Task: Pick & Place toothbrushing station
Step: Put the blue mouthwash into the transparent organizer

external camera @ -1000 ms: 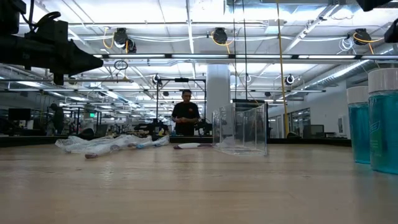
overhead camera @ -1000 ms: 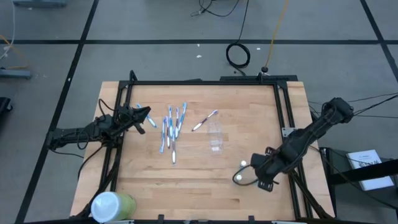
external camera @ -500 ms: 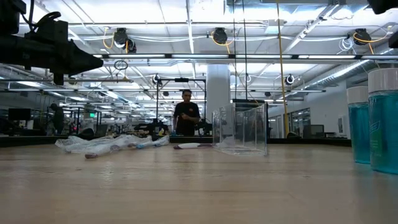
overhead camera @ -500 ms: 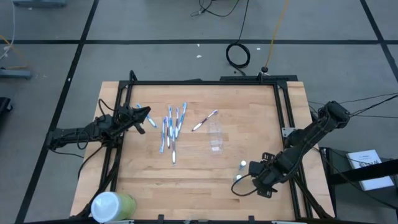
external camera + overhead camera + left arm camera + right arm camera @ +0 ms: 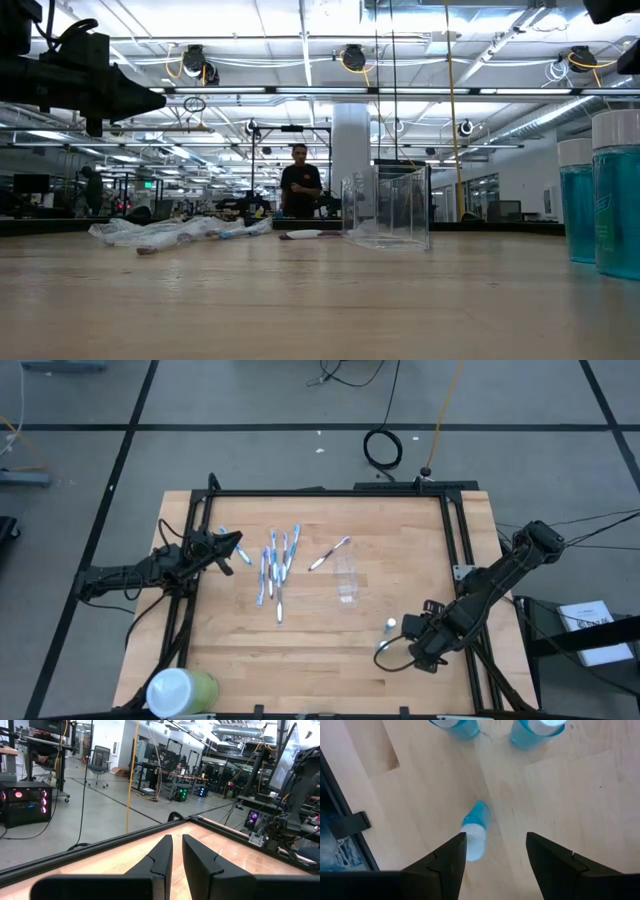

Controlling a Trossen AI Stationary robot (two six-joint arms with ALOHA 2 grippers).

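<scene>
Wooden tabletop [image 5: 300, 650] inside a black frame. Right gripper [image 5: 495, 852] — fingers spread — hovers near the front right corner over an upright small blue tube with white cap [image 5: 473, 831]; two more stand beside it. Left gripper [image 5: 232, 543], fingers nearly together and empty, waits at the left edge near the blue-and-white toothbrushes [image 5: 273, 565] — clear plastic cup [image 5: 346, 578] lies mid-table.

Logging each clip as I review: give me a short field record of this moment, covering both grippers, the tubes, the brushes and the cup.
left gripper: nearly shut, empty, raised at the table's left edge
right gripper: open, empty, above a standing tube
tube under it: upright, white cap toward the gripper
standing tubes: three, upright, near right corner
toothbrushes: loose pile, left of centre
pinkish-purple brush: lies apart, beside the cup
clear cup: mid-table, holds nothing
</scene>
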